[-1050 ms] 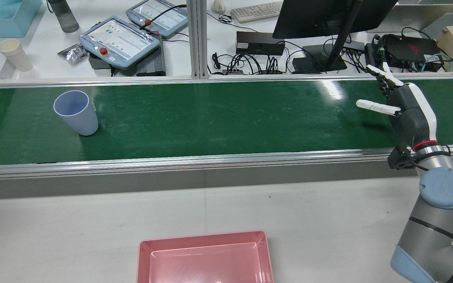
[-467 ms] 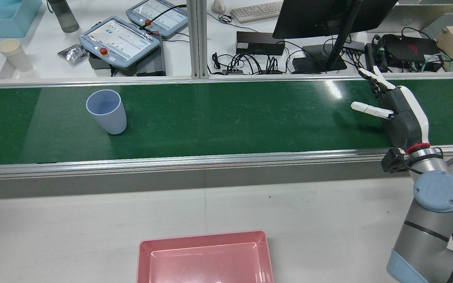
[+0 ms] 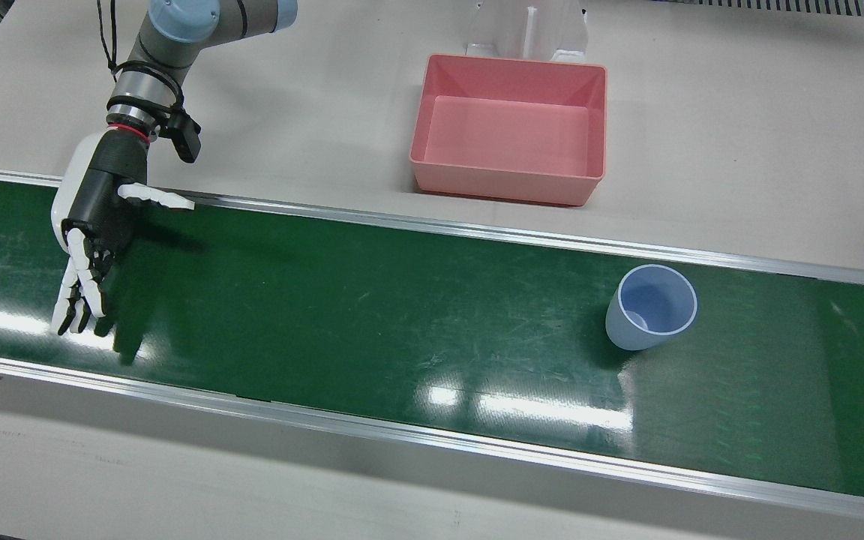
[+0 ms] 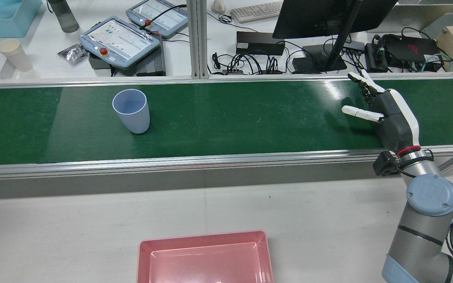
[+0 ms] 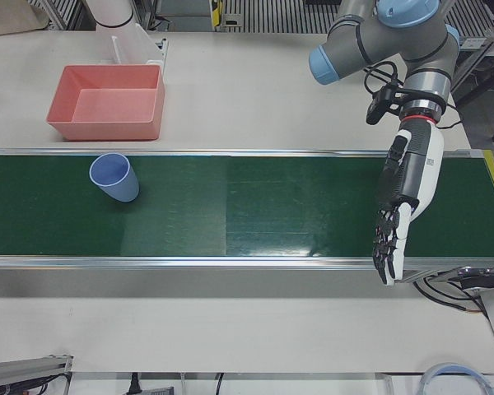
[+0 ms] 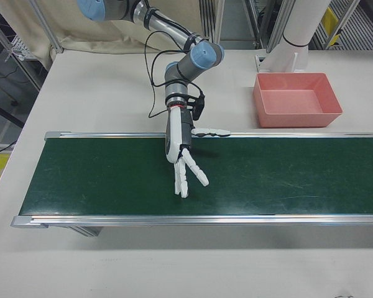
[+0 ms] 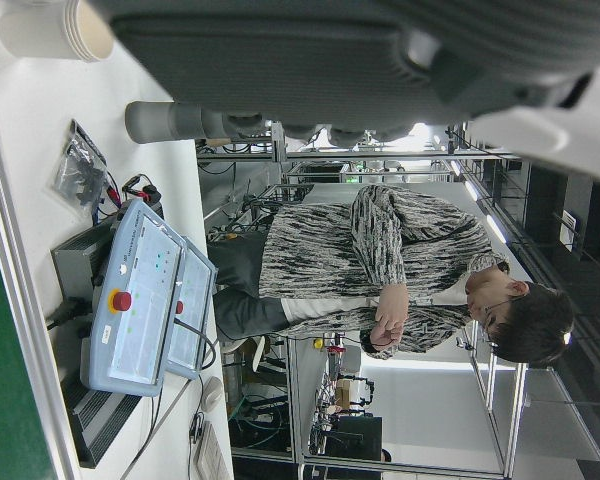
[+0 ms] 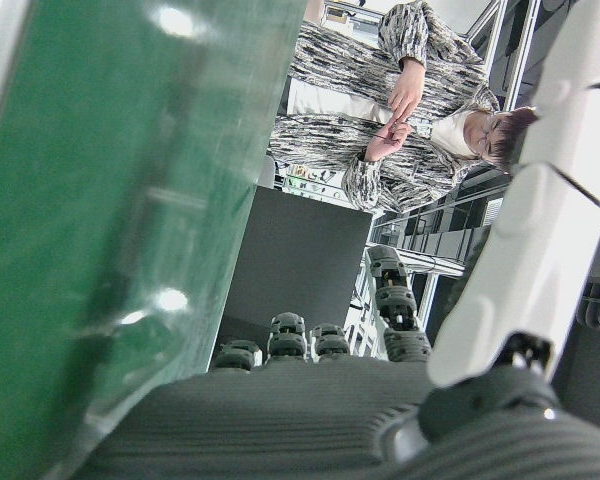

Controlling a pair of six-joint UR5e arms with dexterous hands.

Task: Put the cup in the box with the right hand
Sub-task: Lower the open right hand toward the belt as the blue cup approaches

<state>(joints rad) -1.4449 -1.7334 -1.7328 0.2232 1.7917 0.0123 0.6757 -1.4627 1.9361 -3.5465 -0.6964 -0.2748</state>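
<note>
A pale blue cup (image 3: 649, 307) stands upright on the green conveyor belt (image 3: 364, 300); it also shows in the rear view (image 4: 131, 111) and the left-front view (image 5: 115, 177). The empty pink box (image 3: 507, 184) sits on the white table beside the belt, and shows in the rear view (image 4: 203, 236) too. My right hand (image 3: 94, 217) is open over the belt's far end, fingers spread, well apart from the cup; the rear view (image 4: 387, 114) shows it as well. My left hand (image 5: 405, 193) is open over the belt's other end, holding nothing.
The belt has aluminium rails (image 4: 210, 159) along both long edges. Behind it in the rear view are teach pendants (image 4: 118, 39), a monitor stand (image 4: 328, 59) and cables. A white post base (image 3: 529, 30) stands just behind the box.
The cup has travelled along the belt toward my right hand. My right hand has shifted a little toward the cup, still open.
</note>
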